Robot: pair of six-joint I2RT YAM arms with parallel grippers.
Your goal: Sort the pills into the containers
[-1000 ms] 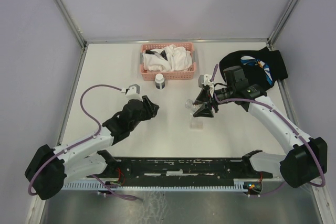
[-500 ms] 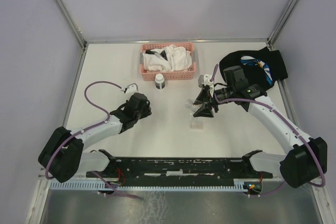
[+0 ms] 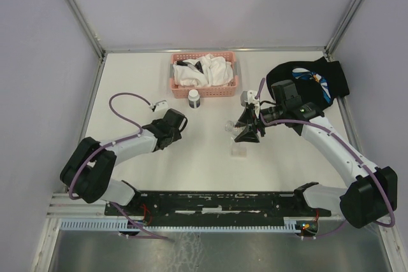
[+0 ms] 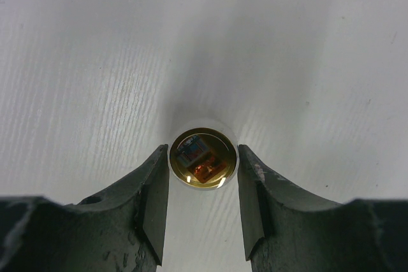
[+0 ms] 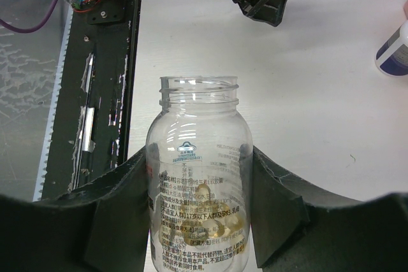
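Note:
A clear open-mouthed bottle (image 5: 199, 125) with yellow gel pills (image 5: 220, 227) at its bottom is clamped in my right gripper (image 5: 199, 157). From above, that bottle (image 3: 229, 127) hangs tilted just above the container (image 3: 239, 151), a small clear flat box on the table, with the right gripper (image 3: 245, 128) behind it. My left gripper (image 4: 202, 152) is shut on a round white cap (image 4: 203, 160) with a gold inner lining, pinched at the fingertips low over the table. Seen from above, the left gripper (image 3: 169, 122) sits left of centre.
A pink mesh basket (image 3: 174, 85) with white cloths stands at the back. A small white bottle (image 3: 194, 99) stands in front of it, also at the right wrist view's edge (image 5: 394, 52). A black bag (image 3: 312, 78) lies back right. The black base rail (image 3: 217, 203) runs along the near edge.
The left arm has lowered its gripper toward the table and turned it, its elbow swinging up and inward, with the cap still in its gripper. The right arm and bottle have stayed still.

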